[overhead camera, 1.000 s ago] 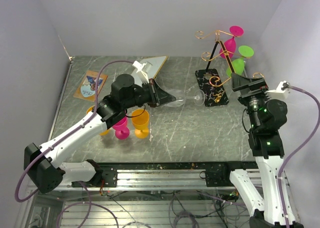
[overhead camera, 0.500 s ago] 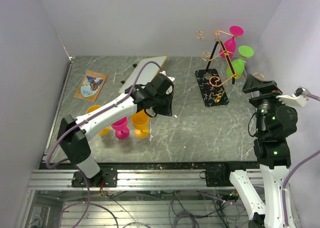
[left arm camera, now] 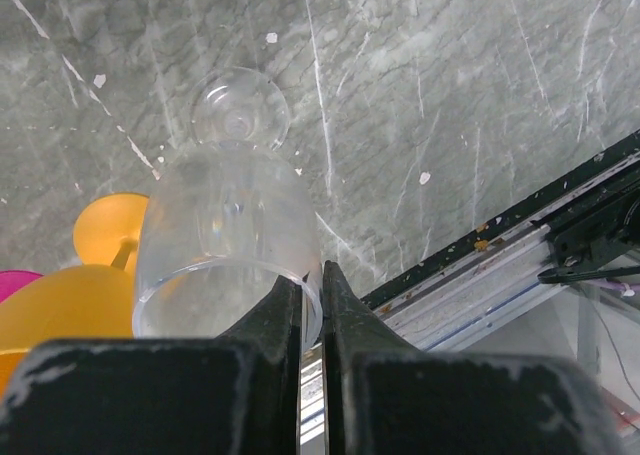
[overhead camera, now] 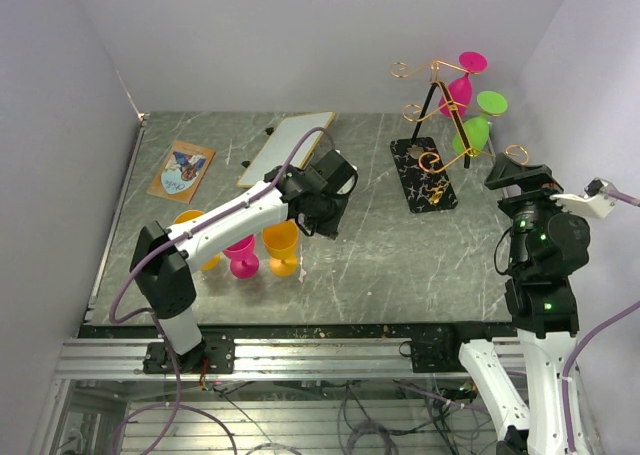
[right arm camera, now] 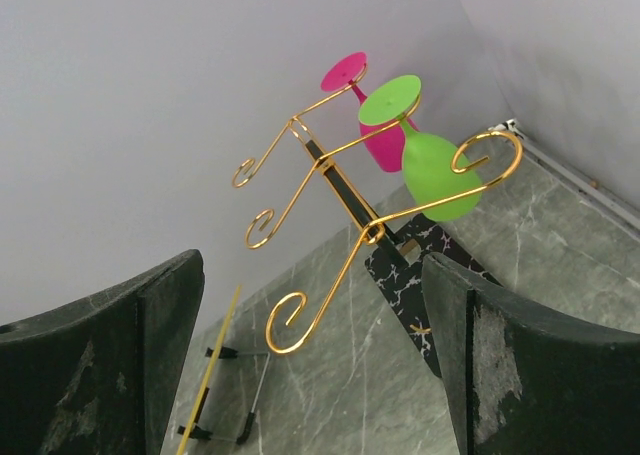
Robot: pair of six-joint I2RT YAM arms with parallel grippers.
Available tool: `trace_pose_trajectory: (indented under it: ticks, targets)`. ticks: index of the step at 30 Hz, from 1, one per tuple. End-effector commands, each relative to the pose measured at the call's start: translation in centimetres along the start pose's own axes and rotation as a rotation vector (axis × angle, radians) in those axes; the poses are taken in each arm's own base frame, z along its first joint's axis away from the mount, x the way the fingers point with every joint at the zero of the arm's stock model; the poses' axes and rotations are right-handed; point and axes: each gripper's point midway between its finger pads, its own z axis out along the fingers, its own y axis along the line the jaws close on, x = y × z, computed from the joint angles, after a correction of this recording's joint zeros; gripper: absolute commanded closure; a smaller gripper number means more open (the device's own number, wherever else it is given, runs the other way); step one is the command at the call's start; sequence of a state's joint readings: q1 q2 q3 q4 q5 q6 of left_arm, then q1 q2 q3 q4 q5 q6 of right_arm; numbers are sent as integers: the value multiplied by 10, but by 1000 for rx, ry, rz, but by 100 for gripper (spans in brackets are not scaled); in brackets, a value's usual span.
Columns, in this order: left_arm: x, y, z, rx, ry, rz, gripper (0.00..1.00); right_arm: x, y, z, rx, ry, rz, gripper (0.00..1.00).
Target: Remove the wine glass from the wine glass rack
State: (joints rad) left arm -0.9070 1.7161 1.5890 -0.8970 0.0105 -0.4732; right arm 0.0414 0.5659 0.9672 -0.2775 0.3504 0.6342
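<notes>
The left end effector (left arm camera: pixel 312 278) is clamped on the rim of a clear wine glass (left arm camera: pixel 230 230), one finger inside the bowl and one outside. The foot points down at the grey surface (overhead camera: pixel 400 245); whether it touches yet cannot be told. A second ago this arm held the glass lying sideways just beside the base of the wine glass rack (overhead camera: pixel 424 175). Now it has swung the glass left and turned it foot-down, near an orange glass (overhead camera: pixel 281 243) and a pink glass (overhead camera: pixel 241 255) standing on the surface. The clear glass is therefore off the rack and well apart from it, so the removal looks done and only setting it down and letting go seems left.

Further right, the right end effector (right arm camera: pixel 310 270) stands wide open and empty, facing the rack. It has drawn back a little from the wire arms.

At the back, the rack carries a magenta glass (right arm camera: pixel 385 140) and a green glass (right arm camera: pixel 435 180), hanging bowl-down.
</notes>
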Motion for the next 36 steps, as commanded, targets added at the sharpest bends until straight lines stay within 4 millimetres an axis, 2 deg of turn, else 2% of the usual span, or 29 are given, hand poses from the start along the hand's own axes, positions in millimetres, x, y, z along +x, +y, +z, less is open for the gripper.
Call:
trace_pose_trajectory:
  ticks: [1, 6, 12, 21, 26, 29, 36]
  targets:
    - [0, 3, -14, -30, -1, 26, 93, 1, -6, -1, 18, -11, -8, 11]
    - [7, 2, -20, -31, 12, 31, 93, 6, -8, 1, 24, 0, -3, 11]
    - [20, 5, -17, -50, 53, 40, 93, 9, -8, 2, 25, 10, 1, 12]
    - [25, 9, -14, -67, 72, 45, 93, 11, -9, 2, 31, 17, 3, 12]
    - [25, 13, -9, -93, 74, 54, 87, 11, -9, 2, 33, 22, 1, 12]
    - [22, 16, -10, -107, 60, 55, 78, 11, -9, 2, 33, 22, -2, 12]
    - [3, 12, -22, -99, -25, 59, 62, 12, -9, 3, 36, 27, -6, 12]
